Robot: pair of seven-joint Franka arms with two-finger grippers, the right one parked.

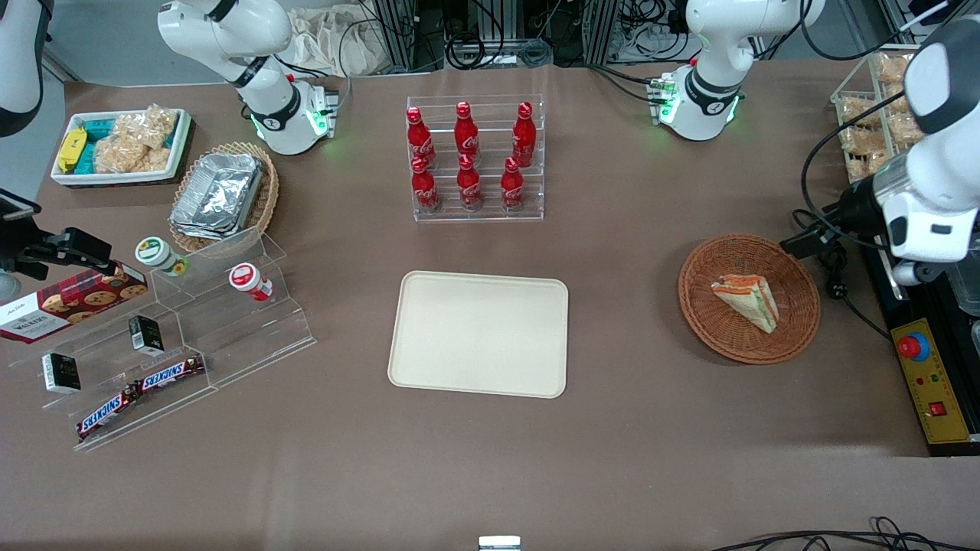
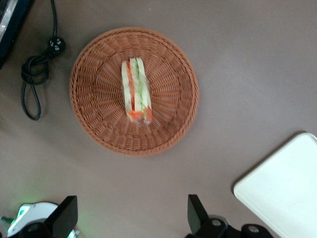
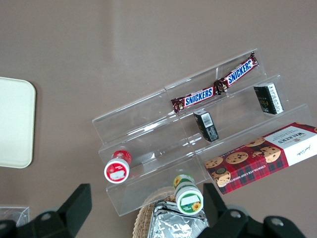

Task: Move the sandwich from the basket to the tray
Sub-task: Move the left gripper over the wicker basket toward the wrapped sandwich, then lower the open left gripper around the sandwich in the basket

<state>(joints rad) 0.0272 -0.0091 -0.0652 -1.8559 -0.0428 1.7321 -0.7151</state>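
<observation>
sandwich (image 2: 135, 90) lies in the basket (image 2: 89, 119); the hand (image 2: 132, 218) hovers above, released, apart from both.

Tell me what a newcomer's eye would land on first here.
Probably the six red cola bottles in their clear rack, farther from the front camera than the bare cream tray. Next, the sandwich lying in the reddish-brown basket toward the working arm's end, with the open gripper hanging above the table beside the basket.
</observation>
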